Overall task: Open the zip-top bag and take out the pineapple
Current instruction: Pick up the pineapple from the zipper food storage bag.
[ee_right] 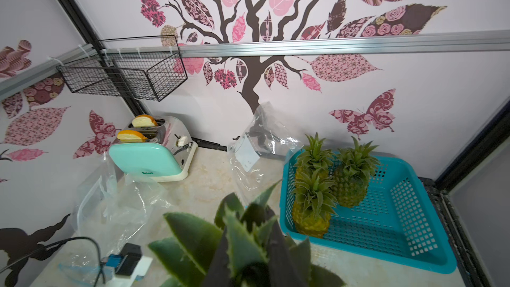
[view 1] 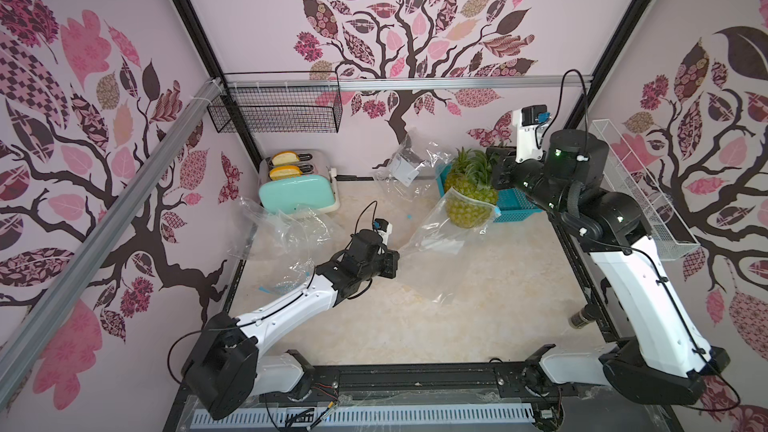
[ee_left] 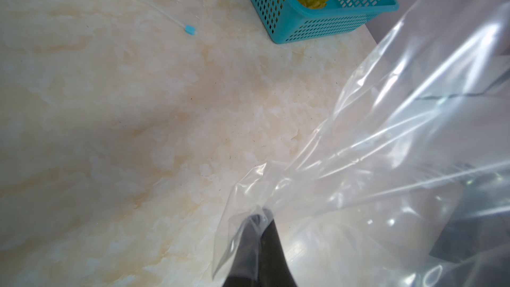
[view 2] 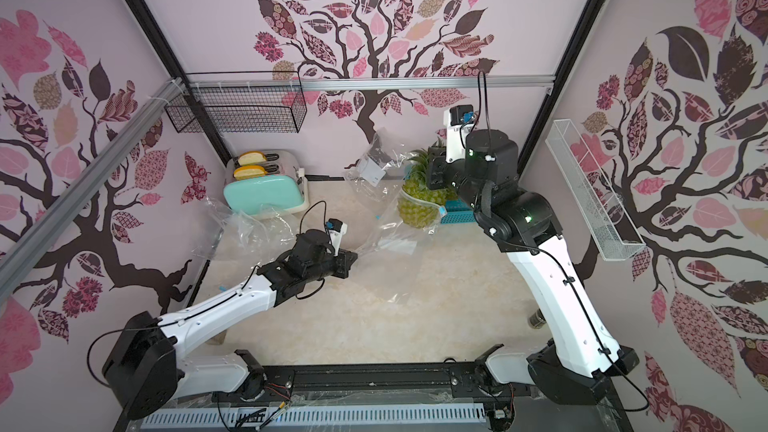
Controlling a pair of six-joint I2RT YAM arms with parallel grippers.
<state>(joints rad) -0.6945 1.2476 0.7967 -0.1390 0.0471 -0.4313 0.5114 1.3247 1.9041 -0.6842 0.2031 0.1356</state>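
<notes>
**Pineapple half out of the bag, held by its crown**

The right gripper [view 1: 495,174] is closed almost to its tightest on the crown of the pineapple [view 1: 471,209]. In its wrist view the spiky leaves crowd round the dark fingers. The fruit sits upright just below that gripper, with the bag [view 1: 432,238] mouth ringing its body about midway, so the lower half is inside the film. Whether its base rests on the table cannot be told.

The left gripper [view 1: 394,263] is fully shut on the far corner of the bag. From its fingertips [ee_left: 262,216] the film runs in taut creases away toward the fruit. The basket [ee_right: 408,247], with other pineapples in it, lies just beyond the right gripper.

The pineapple looks stiff and fairly heavy for a pinch on leaves. Its knobbly skin will likely drag on the film rather than slide free. The safest hold is low on the crown, where the leaves bunch into a firm stem; higher up they may bend or slip, and the body may swing.

The bag is light, limp and slick. A pinch on a doubled corner or seam should hold better than one on single film, which could slide out under the pull.
</notes>
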